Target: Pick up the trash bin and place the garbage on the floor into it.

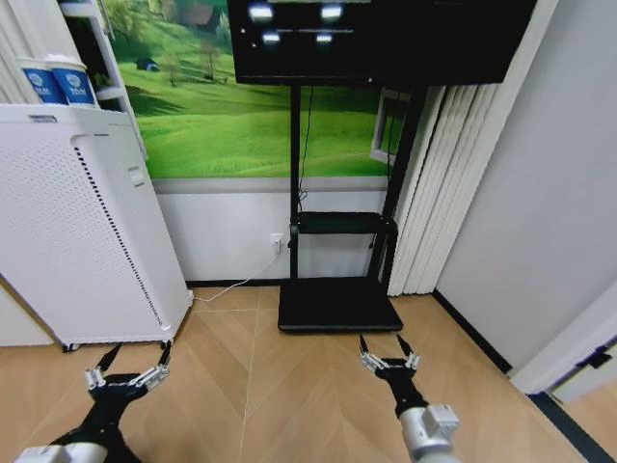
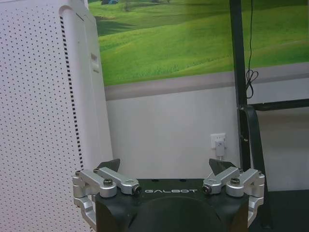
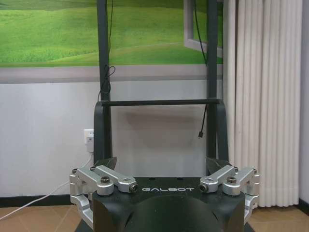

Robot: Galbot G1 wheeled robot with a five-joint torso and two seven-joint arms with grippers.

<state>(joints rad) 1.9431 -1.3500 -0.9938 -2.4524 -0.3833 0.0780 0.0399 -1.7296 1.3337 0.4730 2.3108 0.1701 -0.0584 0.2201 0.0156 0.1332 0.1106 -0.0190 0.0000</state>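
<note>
The trash bin and the garbage are out of view. The floor (image 1: 289,386) is tan herringbone parquet, bare in front of me. My left gripper (image 1: 133,363) hangs low at the left, open, nothing between its fingers; the left wrist view shows it (image 2: 166,164) facing the white cabinet and the wall. My right gripper (image 1: 388,345) hangs low at the right, open and empty, pointing at the black stand; the right wrist view shows it (image 3: 161,162) with its fingers spread.
A tall white perforated cabinet (image 1: 77,231) stands at the left with blue-white cups (image 1: 60,82) on top. A black screen stand (image 1: 339,304) with a flat base is straight ahead against the wall. White curtains (image 1: 448,183) and a grey wall close the right side.
</note>
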